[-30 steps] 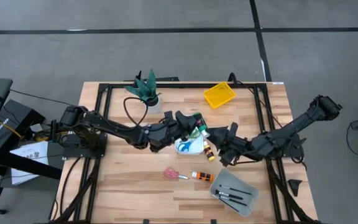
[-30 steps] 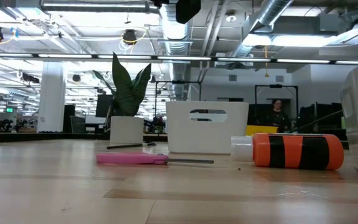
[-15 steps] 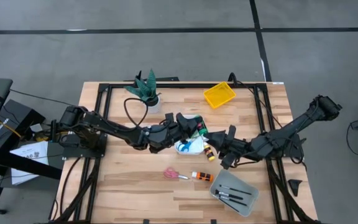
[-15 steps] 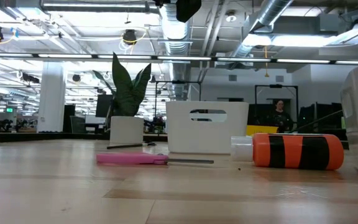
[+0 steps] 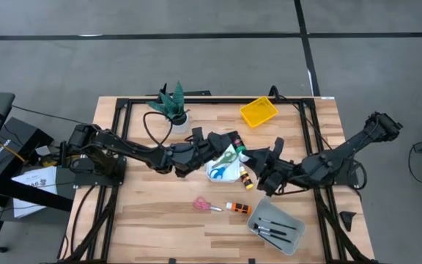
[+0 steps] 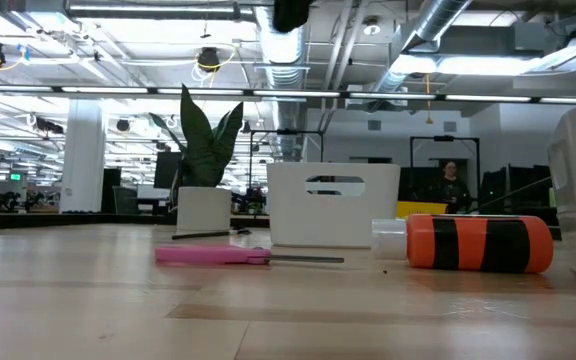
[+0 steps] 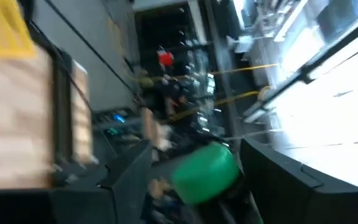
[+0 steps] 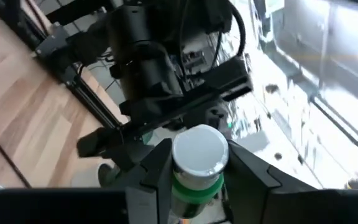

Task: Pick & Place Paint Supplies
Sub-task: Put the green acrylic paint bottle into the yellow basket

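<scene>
An orange-and-black striped paint bottle [image 6: 478, 243] and pink scissors [image 6: 248, 256] are lying nearest on the worktop [image 5: 160, 213]. Farther back, above the white tray [image 5: 220, 172], the right gripper [image 8: 191, 180] is clamping a green white-capped bottle [image 8: 197, 163], while the left gripper [image 5: 229, 150] is standing wide beside it.

arms: two, dark, jointed segments | left arm [image 5: 134, 150]: black cable looping beside its mid links | right arm [image 5: 343, 152]: bulky rounded dark housing at its base joint | fingers [image 8: 252, 174]: flat, angular, matte black plastic
</scene>
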Motion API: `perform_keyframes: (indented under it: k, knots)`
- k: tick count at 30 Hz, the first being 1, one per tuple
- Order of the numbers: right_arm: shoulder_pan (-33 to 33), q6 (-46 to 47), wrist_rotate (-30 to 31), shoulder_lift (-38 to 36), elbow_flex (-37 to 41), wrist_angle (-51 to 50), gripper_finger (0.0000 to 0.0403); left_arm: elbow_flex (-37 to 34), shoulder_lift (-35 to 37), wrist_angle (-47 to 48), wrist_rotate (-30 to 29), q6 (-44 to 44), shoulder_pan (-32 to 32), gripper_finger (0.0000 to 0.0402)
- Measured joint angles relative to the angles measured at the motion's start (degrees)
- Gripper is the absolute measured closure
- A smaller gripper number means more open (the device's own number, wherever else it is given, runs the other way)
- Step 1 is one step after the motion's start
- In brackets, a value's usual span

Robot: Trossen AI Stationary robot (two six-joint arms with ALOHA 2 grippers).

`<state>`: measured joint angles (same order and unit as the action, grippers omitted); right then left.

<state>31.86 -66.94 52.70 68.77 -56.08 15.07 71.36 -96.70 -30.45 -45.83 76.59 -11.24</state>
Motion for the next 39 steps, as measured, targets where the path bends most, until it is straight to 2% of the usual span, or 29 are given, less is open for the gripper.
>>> perform_keyframes:
  k: [5,11,16,23,29,34,39]
  knots:
    - [0.04,11.08,4.43,-0.21,-0.30,-2.23,0.0295,-0.85,3.75,0.66,-0.78,-8.21,1.34,0.0143]
    - [0.02,23.59,14.82,-0.42,-0.22,-2.50,0.0295,-3.13,11.69,5.57,-0.63,-21.27,1.35,0.0141]
    - [0.02,41.14,19.76,-0.66,-0.21,-6.20,0.0295,-4.45,18.96,9.23,-0.04,-28.59,-0.67,0.0144]
    - [-0.59,73.52,18.36,-0.57,-0.17,-24.36,0.0295,-8.69,25.74,9.01,-0.08,-34.53,-5.55,0.0144]
    - [-1.82,97.23,9.89,-0.31,-0.15,-42.64,0.0295,-13.17,27.23,8.94,0.08,-34.74,-9.70,0.0144]
    - [-5.89,105.89,6.70,-0.09,-0.08,-51.33,0.0295,-16.33,27.44,9.05,0.19,-34.79,-11.08,0.0144]
    - [-14.38,105.04,0.71,-0.11,-0.08,-52.95,0.0295,-18.73,27.74,9.02,0.17,-34.80,-9.76,0.0143]
